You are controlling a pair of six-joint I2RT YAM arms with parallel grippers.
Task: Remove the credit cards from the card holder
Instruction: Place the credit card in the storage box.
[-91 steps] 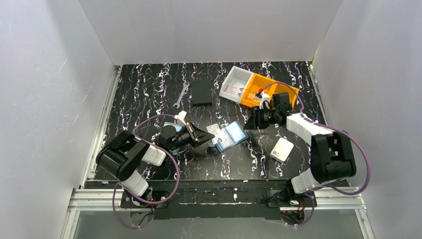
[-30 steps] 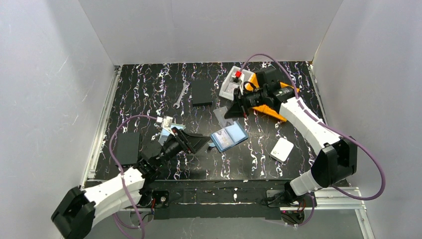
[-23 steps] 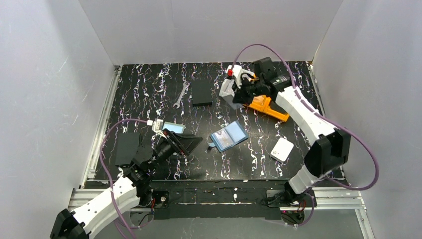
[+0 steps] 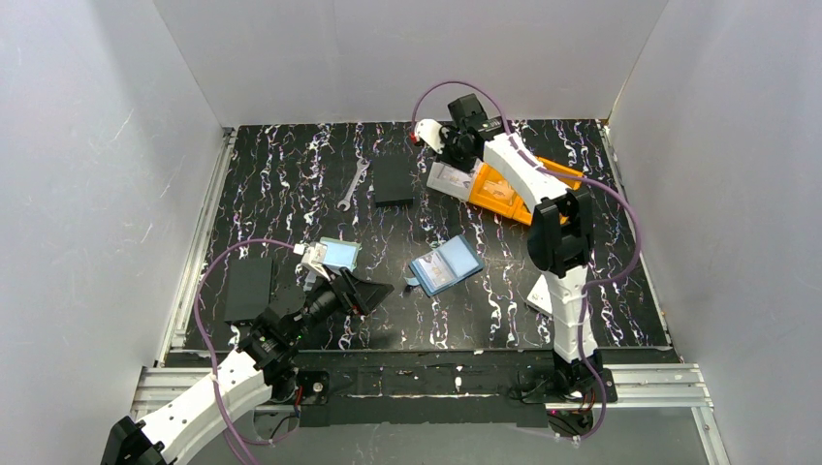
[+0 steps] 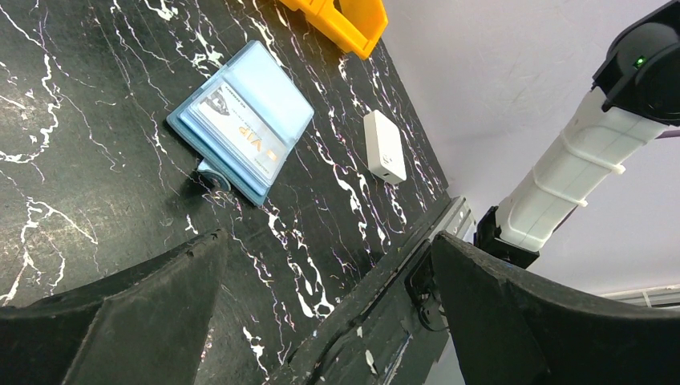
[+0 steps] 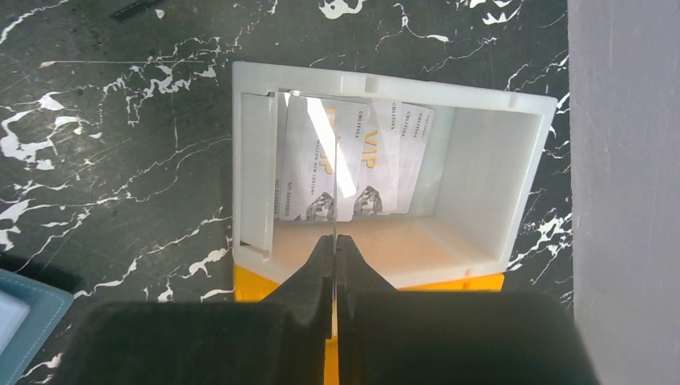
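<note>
Where white walls [image 4: 388,58] enclose black marbled table [image 4: 281,174], card holder [image 4: 446,265] lies.

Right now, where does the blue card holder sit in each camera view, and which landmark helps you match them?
Top external: card holder near the picture's centre.
Left wrist: card holder in the upper left.
Right wrist: only its corner, at the bottom-left edge.
Shared landmark: the orange bin, beside the white bin.
</note>
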